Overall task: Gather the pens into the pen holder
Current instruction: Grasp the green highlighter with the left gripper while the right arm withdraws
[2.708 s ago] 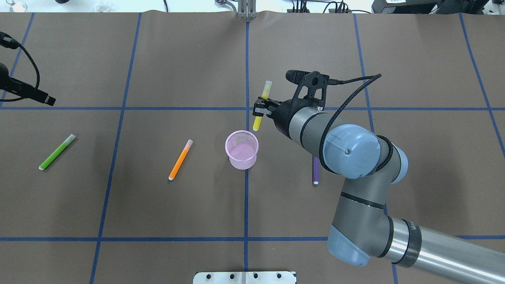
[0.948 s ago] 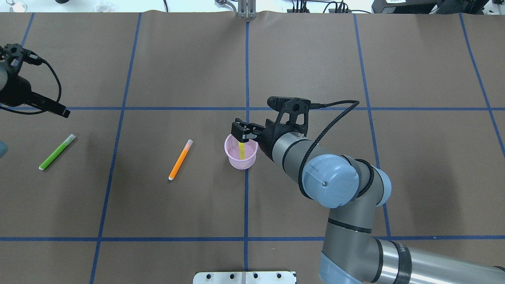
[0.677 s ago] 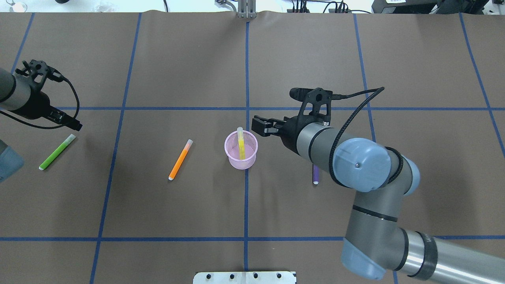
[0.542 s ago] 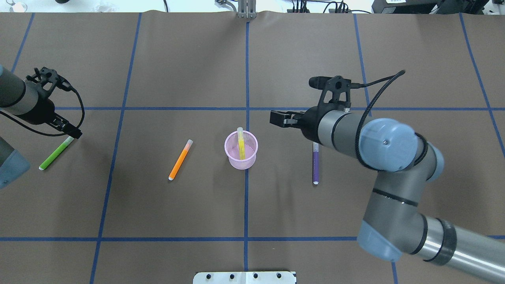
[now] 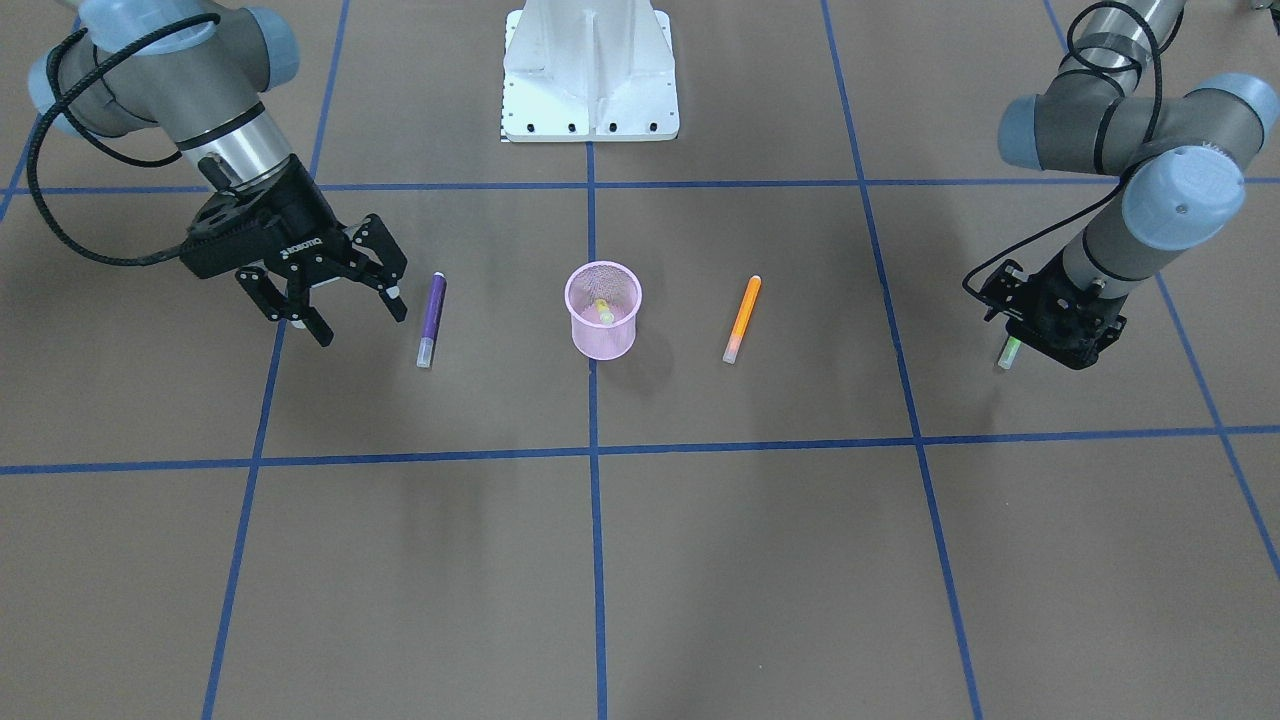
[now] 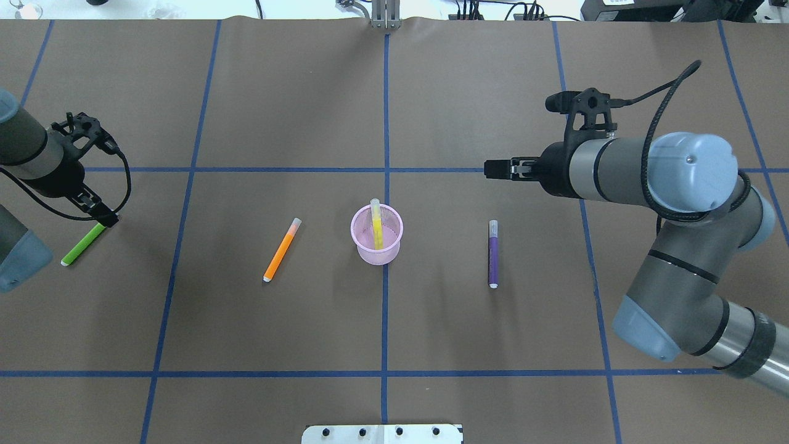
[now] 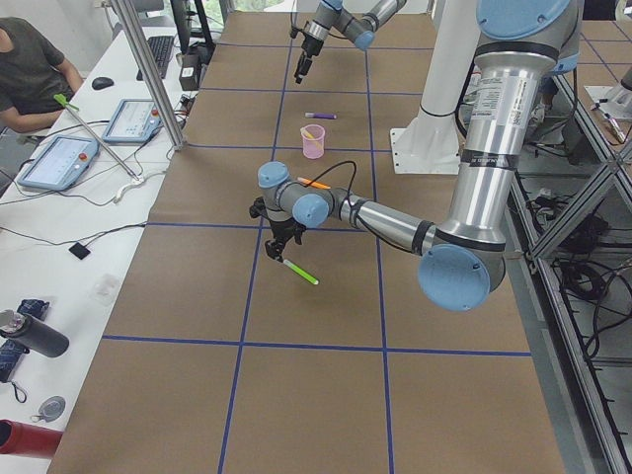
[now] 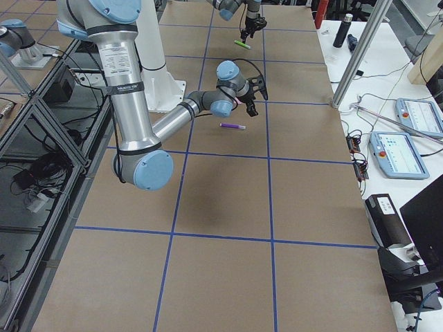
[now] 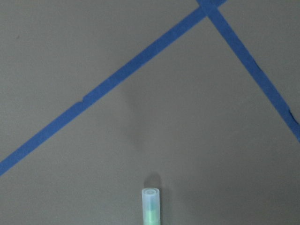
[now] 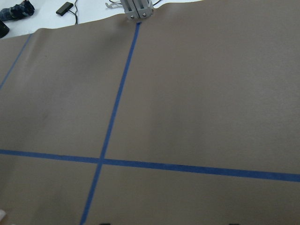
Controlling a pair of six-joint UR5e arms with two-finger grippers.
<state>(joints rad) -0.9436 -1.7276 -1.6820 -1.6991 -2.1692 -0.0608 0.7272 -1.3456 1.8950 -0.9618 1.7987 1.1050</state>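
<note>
The pink mesh pen holder (image 6: 376, 242) stands upright at the table's middle with a yellow pen (image 6: 375, 222) leaning inside it. An orange pen (image 6: 282, 250) lies to its left and a purple pen (image 6: 493, 253) to its right. The green pen (image 6: 80, 245) lies at far left. My left gripper (image 6: 103, 217) hangs low over its capped end, which shows in the left wrist view (image 9: 150, 206). Its fingers appear open, and the pen lies flat. My right gripper (image 5: 360, 322) is open and empty, hovering beyond the purple pen (image 5: 431, 320).
Brown paper with blue tape grid lines covers the table (image 6: 277, 320). The robot's white base plate (image 5: 590, 70) sits at the near edge in front of the pen holder. Desks with tablets and a seated person (image 7: 30, 69) flank the table's far side.
My right gripper lowered the yellow pen into the pen holder, opened, and drew back to the right and away. My left arm came in and down over the green pen's capped end.
</note>
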